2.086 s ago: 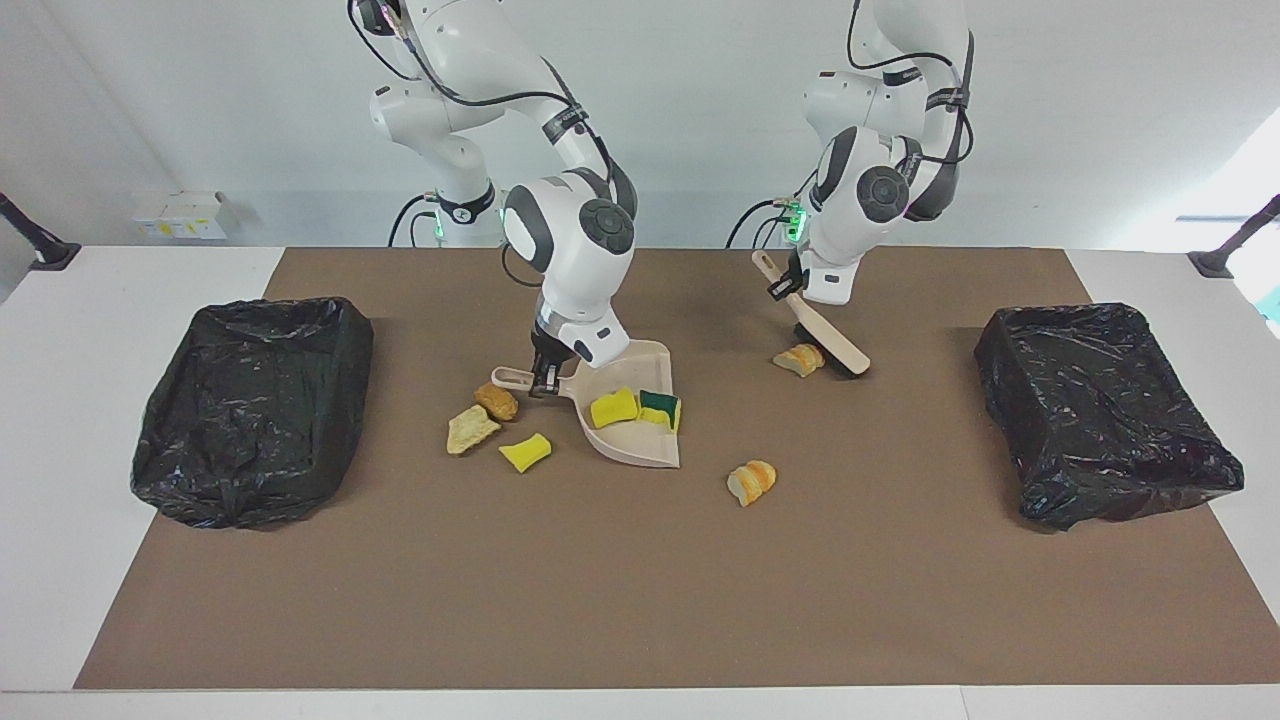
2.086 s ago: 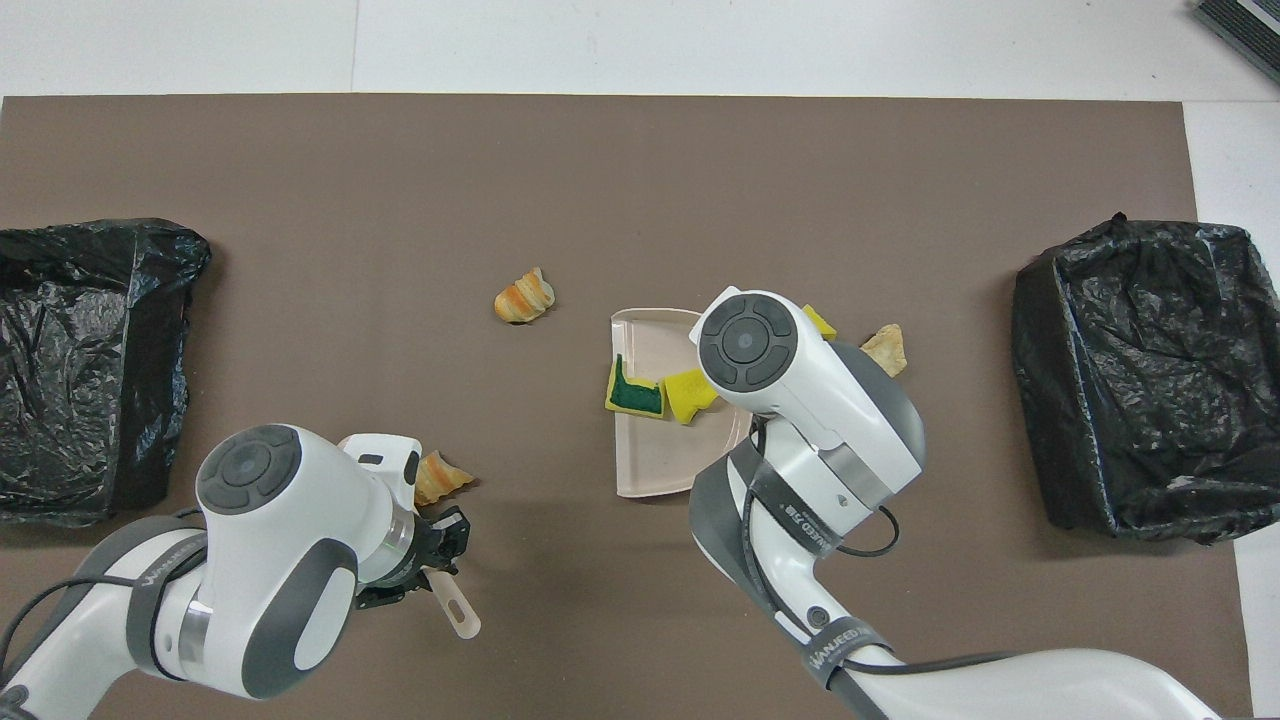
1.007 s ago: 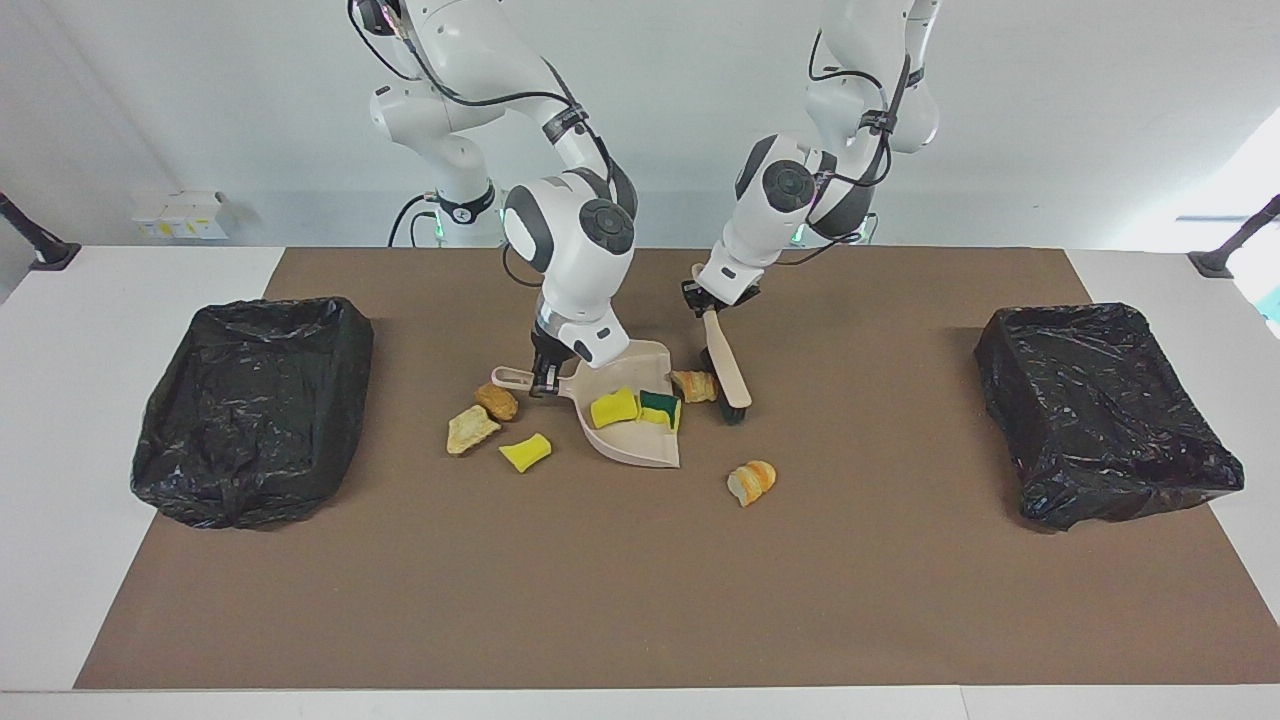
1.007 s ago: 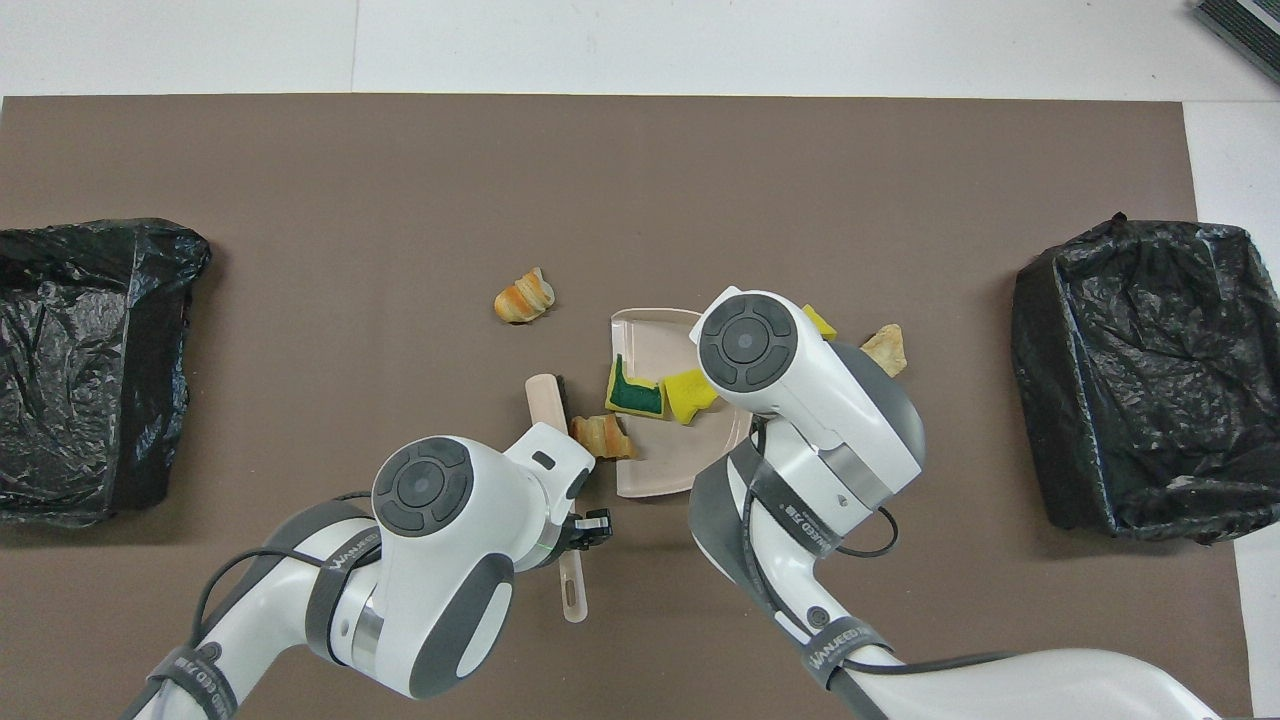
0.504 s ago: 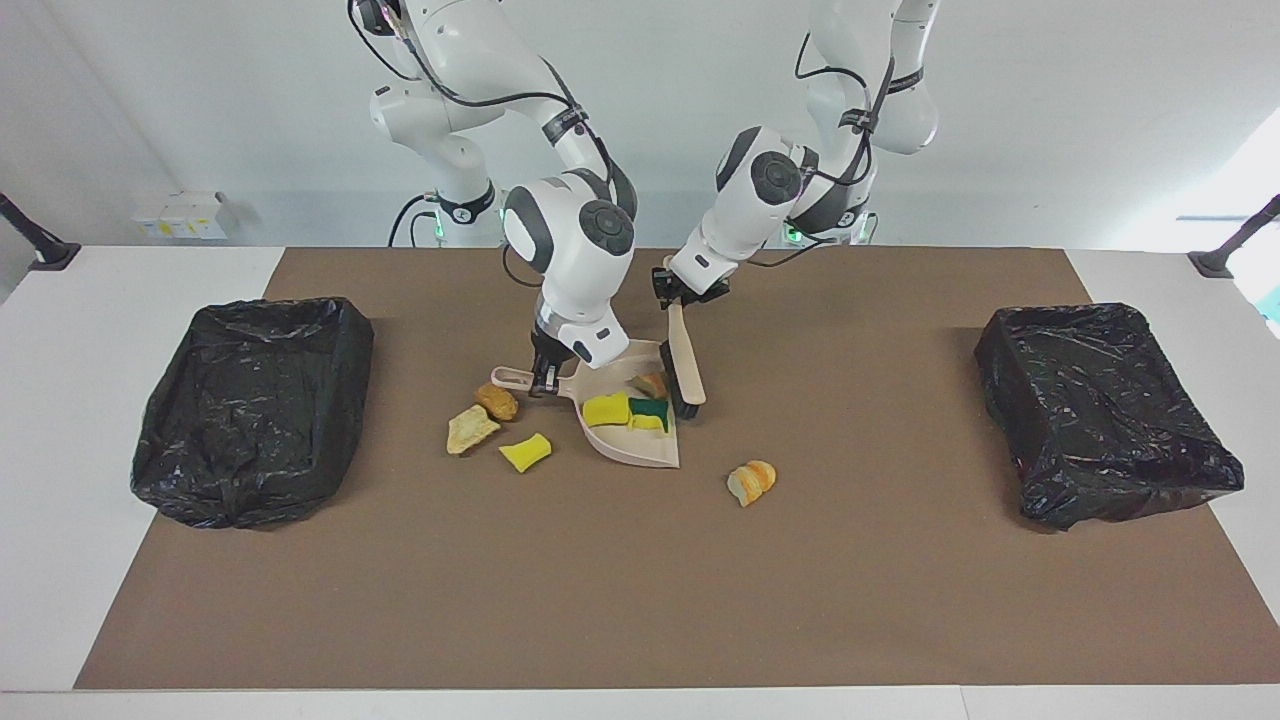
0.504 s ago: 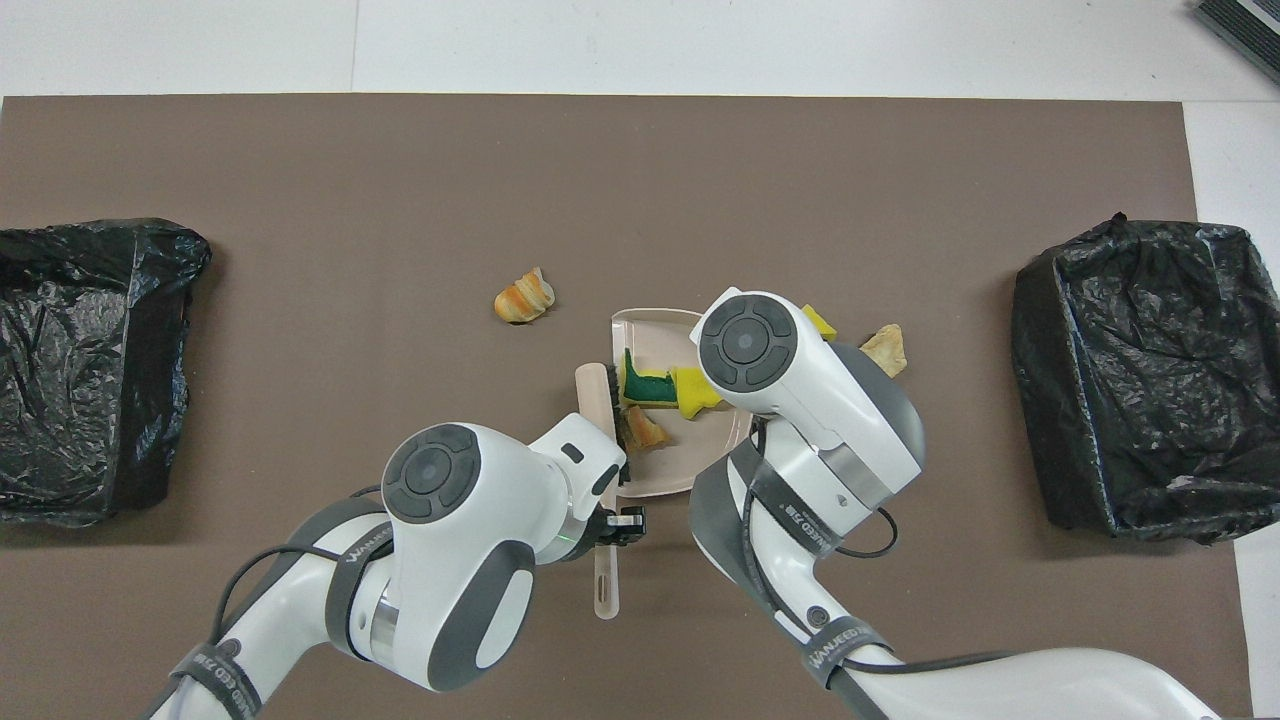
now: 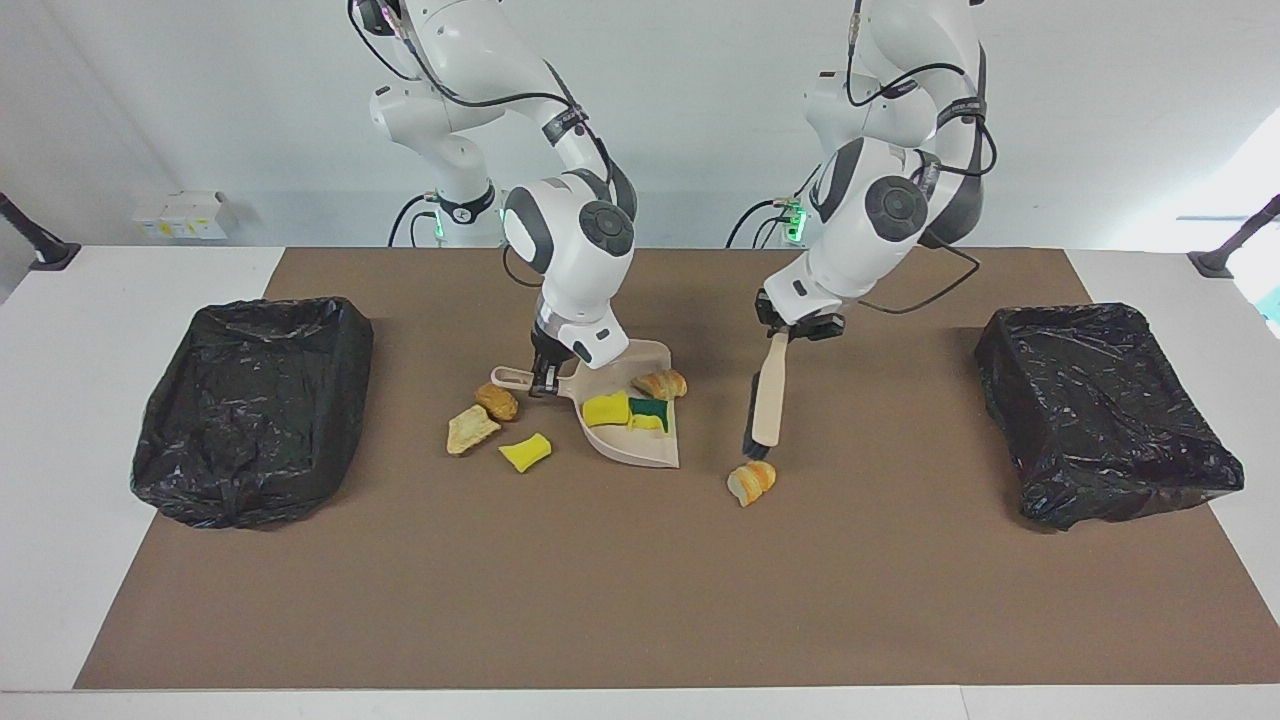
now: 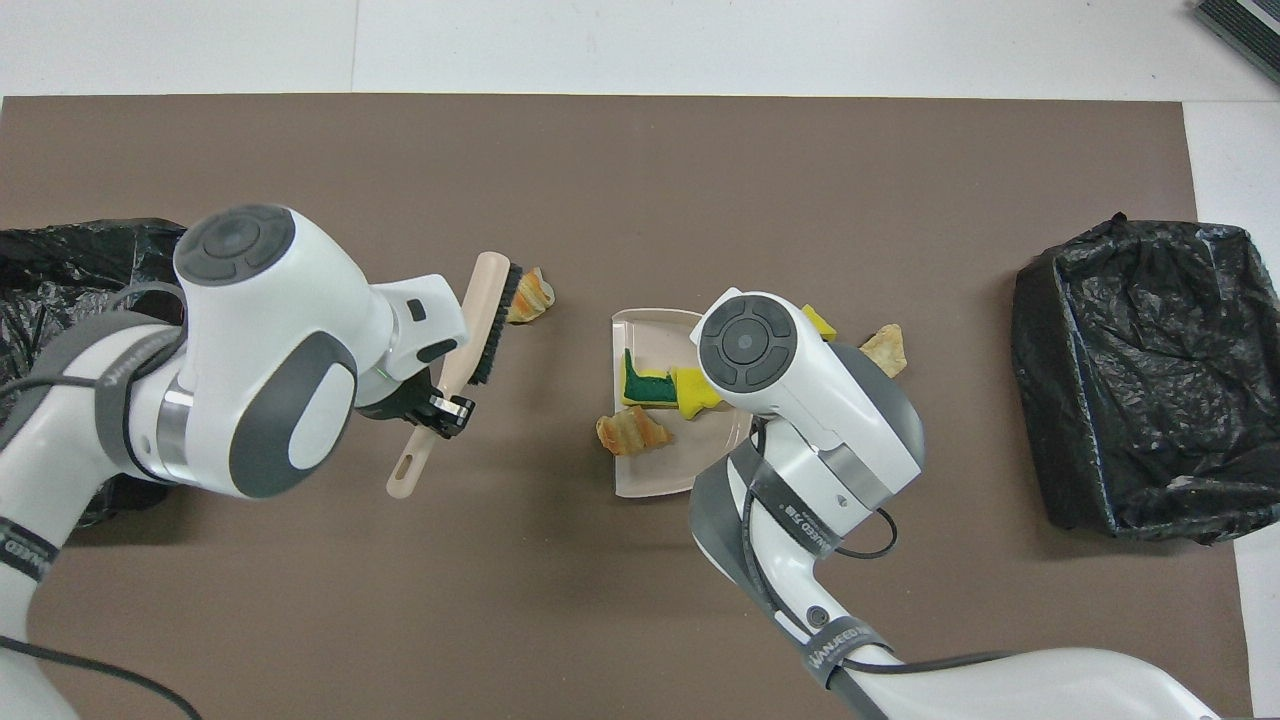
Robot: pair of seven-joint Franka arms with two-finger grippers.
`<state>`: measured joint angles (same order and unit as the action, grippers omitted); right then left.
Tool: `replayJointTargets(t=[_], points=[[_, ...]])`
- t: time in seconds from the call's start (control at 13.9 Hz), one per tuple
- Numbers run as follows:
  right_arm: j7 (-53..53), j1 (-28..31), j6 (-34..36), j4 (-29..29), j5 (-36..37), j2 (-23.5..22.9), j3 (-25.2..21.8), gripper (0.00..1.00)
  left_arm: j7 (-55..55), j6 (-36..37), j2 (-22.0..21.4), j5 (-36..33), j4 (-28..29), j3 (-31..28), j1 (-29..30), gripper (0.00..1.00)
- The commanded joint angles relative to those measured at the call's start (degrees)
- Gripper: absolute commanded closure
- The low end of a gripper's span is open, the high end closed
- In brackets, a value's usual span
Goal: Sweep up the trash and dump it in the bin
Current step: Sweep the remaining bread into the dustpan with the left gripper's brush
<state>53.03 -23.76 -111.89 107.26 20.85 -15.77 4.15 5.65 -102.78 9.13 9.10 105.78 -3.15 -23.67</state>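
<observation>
Crinkled black-lined bin [image 7: 255, 405], smooth beige dustpan [image 7: 640, 440], spongy trash [image 7: 606, 409]

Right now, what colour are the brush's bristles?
Black, on a beige brush body; clearest in the overhead view.

I read this as a robotics lab: two white arms [image 7: 560, 200] bolted at one end of a white worktop [image 7: 60, 420], a brown mat [image 7: 640, 600] laid over it, bare white walls, camera stand feet [image 7: 40, 250] at the corners, black-lined bins [image 7: 250, 410] at either end
</observation>
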Motion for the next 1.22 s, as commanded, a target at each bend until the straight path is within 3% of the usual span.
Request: replayJointTargets(t=[0.0, 0.14, 0.43, 0.58, 1.15], points=[[-1.7, 0.5, -1.8, 0.8, 0.0, 0.0, 0.3, 1.0, 3.8, 2.1, 8.2, -2.9, -9.1, 0.7, 2.4, 1.0], [-1.7, 0.5, -1.8, 0.8, 0.0, 0.0, 0.3, 1.0, 7.2, -0.7, 8.7, -3.5, -8.9, 0.9, 4.1, 1.0], [-1.7, 0.5, -1.8, 0.9, 0.0, 0.0, 0.3, 1.0, 7.1, -5.7, 12.4, -2.8, -7.6, 1.0, 1.9, 1.0], [-1.7, 0.5, -1.8, 0.8, 0.0, 0.0, 0.3, 1.0, 6.5, -9.9, 12.1, -2.7, -2.9, 0.9, -0.7, 1.0], [-2.0, 0.5, -1.9, 0.9, 0.0, 0.0, 0.3, 1.0, -3.0, -2.4, 7.0, -0.3, 1.5, 1.7, -5.3, 1.0]])
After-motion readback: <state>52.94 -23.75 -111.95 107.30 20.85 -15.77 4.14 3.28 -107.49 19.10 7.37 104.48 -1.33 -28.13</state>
